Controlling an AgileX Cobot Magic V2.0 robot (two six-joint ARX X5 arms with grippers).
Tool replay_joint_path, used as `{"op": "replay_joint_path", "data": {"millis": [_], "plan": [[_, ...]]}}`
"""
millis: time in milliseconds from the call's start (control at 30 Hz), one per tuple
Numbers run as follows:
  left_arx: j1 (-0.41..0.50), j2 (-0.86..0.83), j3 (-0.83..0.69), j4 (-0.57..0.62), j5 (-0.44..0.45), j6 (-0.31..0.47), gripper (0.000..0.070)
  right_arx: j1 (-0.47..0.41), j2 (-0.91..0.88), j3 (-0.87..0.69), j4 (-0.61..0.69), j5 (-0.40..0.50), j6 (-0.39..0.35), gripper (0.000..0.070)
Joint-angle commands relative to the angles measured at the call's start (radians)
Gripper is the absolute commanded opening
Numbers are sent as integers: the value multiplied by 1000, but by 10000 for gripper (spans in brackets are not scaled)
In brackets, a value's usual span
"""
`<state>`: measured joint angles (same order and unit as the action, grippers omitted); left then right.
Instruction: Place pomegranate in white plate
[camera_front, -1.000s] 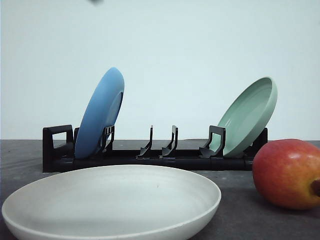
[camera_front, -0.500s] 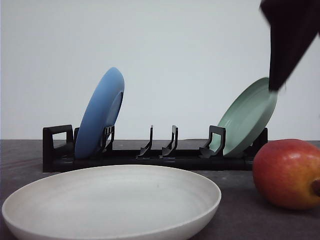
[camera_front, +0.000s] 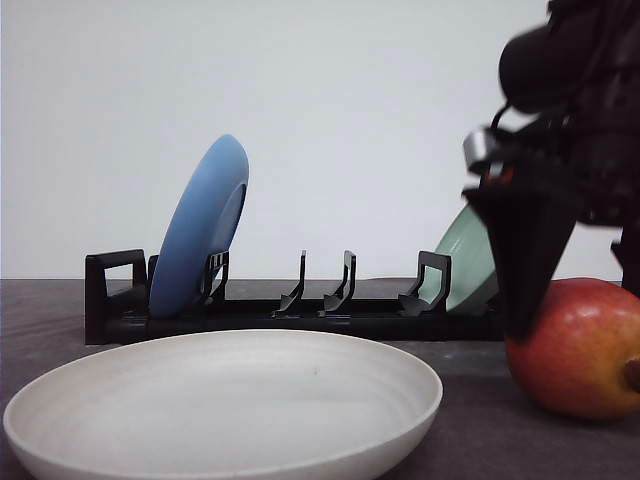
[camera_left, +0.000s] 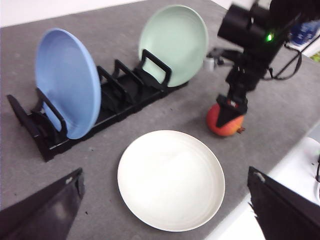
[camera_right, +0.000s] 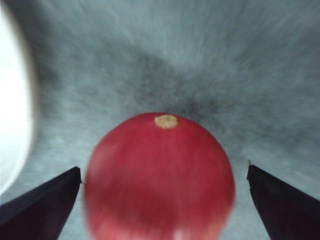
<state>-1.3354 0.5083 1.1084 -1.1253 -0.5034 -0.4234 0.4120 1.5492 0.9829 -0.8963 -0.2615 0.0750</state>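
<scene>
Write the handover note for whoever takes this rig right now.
Right tool: open, fingers on either side of the pomegranate, no grip yet.
Left tool: open, holding nothing, raised over the table.
Pomegranate sits on the table, right of the white plate, near the dish rack.
White plate has nothing in it.
Done: approach.
Left: close, lift, set the fruit in the plate.

The right arm (camera_left: 250, 35) is matte black, with a green indicator light (camera_left: 269, 37), black cables (camera_left: 292, 65) and tapered black fingers (camera_front: 525, 250).
</scene>
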Motion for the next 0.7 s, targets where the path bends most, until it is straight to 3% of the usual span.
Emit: {"op": "replay_joint_path", "data": {"millis": [0, 33, 167, 200, 400, 533, 667], "plan": [[-12, 2, 12, 10, -12, -9, 632, 9, 35, 18, 5, -1, -8, 698], [-12, 3, 12, 10, -14, -9, 632, 12, 49, 18, 5, -1, -8, 692], [-12, 3, 12, 9, -14, -22, 632, 25, 61, 22, 1, -3, -8, 403], [-12, 3, 12, 9, -14, -25, 632, 31, 61, 28, -5, -5, -7, 362], [-12, 3, 12, 9, -18, -35, 632, 112, 63, 149, -115, -27, 4, 358], [-12, 3, 12, 10, -82, -41, 632, 229, 82, 252, -144, -51, 29, 358], [-12, 3, 12, 9, -106, -42, 632, 356, 122, 317, -92, -60, 58, 358]]}}
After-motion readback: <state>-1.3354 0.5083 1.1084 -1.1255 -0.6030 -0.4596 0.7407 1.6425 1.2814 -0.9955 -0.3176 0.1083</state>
